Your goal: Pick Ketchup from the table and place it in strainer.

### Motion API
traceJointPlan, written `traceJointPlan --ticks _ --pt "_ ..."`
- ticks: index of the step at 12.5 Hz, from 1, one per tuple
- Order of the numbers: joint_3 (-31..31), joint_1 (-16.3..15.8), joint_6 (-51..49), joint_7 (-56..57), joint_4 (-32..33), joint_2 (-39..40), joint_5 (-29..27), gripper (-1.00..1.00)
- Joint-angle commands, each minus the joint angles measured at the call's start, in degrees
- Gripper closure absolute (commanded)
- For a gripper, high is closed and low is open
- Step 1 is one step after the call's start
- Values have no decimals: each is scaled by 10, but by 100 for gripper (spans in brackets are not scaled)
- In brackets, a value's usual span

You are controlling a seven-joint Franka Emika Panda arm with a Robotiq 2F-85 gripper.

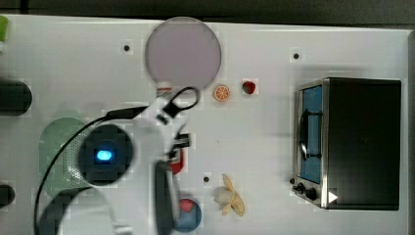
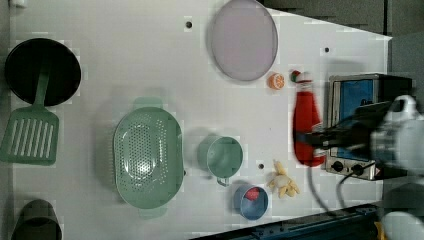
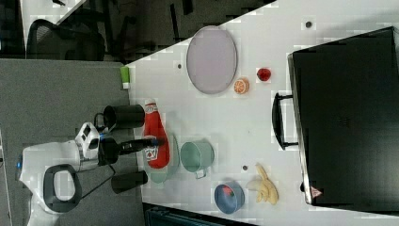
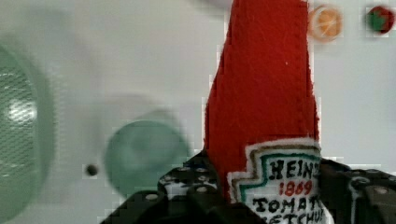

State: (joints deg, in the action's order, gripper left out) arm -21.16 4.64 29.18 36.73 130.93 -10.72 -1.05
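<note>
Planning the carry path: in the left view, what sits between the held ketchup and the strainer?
In the left view, the small green cup stands between the Ketchup in the gripper and the strainer; otherwise bare table.

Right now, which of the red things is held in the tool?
The ketchup, the tall felt bottle with the Heinz label, clamped in the tool. The strawberry sits on the table by the orange slice, and the red lump sits in the blue dish.

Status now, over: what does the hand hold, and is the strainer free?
Hand shut on ketchup, lifted off table. Strainer holds nothing. Green cup stands beside strainer, apart from it.
</note>
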Motion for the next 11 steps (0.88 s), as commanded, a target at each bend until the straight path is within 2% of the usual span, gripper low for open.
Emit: traceJointPlan --ticks 1,3,7,11 --pt "-59 -27 -6 -161 -18 40 -10 -20" --pt "-102 -32 12 -202 -37 72 -11 -20" --pt "-176 -36 114 -288 -53 151 -11 -20" --pt "-215 -52 183 -386 -52 229 -8 -20"
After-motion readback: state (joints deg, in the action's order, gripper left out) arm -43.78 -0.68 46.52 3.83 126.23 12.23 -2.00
